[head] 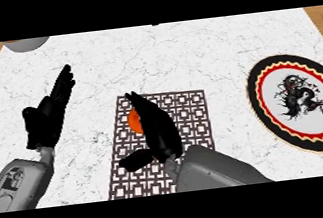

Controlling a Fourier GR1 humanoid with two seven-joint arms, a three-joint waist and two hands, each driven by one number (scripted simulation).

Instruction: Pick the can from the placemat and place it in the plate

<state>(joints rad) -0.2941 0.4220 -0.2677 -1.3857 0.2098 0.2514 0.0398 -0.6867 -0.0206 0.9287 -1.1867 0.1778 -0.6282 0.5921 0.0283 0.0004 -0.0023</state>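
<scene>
Your right hand (154,132) lies over the placemat (187,113), fingers straight toward 11 o'clock, mostly hiding the orange can (134,121) beside them, plate (265,76) at 3 o'clock, left hand (47,119) relaxed at 9

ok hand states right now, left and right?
Left hand: open, fingers straight, holding nothing, resting left of the placemat.
Right hand: open, fingers straight, over the orange can on the placemat, not closed round it.

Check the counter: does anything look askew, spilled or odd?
Nothing stands out. The placemat lies flat and square, the plate sits apart at its right, and the orange can is mostly hidden behind the right hand.
</scene>
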